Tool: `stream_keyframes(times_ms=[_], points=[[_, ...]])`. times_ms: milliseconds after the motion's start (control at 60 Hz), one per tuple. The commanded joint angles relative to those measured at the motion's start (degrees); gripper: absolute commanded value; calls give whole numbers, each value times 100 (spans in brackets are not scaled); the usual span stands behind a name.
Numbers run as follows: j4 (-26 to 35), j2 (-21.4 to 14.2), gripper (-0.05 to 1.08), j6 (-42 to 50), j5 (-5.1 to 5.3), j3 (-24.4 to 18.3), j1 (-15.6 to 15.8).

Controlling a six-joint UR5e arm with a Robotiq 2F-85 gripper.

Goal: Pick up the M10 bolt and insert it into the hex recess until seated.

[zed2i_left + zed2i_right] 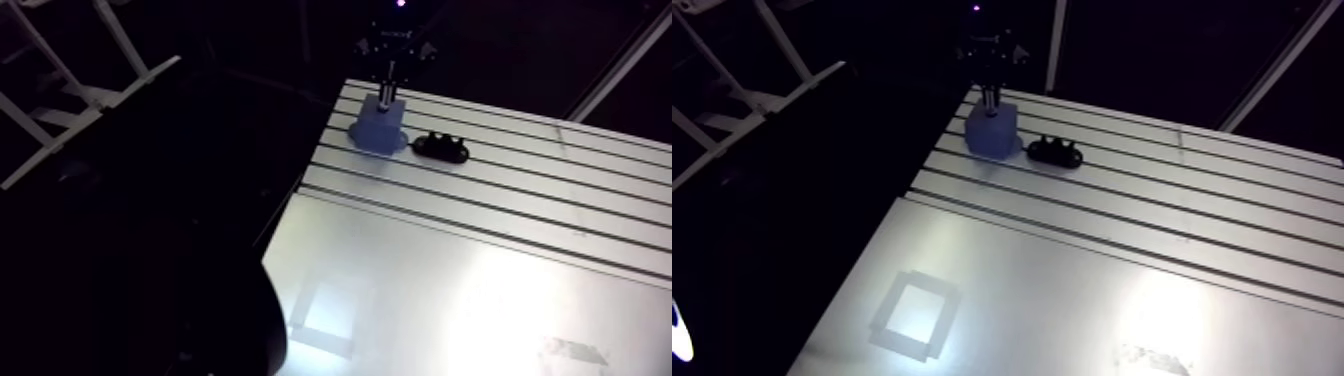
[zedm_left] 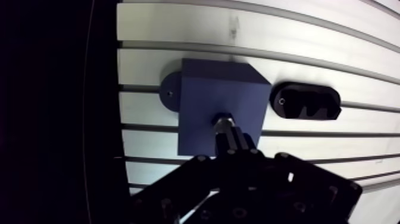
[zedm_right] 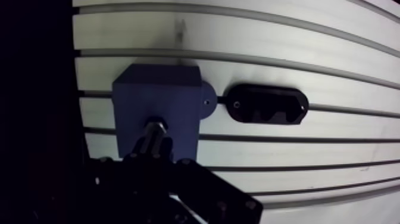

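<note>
Pick done: gripper (image 2: 229, 146) pinches dark metal M10 bolt (image 2: 223, 124), tip at top of blue plastic block (image 2: 202, 89), presumably the hex recess. Seating looks unfinished. At block's 3 o'clock: black oval holder (image 2: 306, 101).

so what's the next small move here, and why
Probably ease the bolt straight down a touch: the gripper is shut on it, its end meets the top of the blue block, and shank shows above, so it does not look seated.
</note>
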Motion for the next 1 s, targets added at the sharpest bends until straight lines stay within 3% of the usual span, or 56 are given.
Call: stream_keyframes(times_ms=[17,1000], points=[[-6,45,107,0,-20,12,3],[-33,80,107,-9,-29,12,10]])
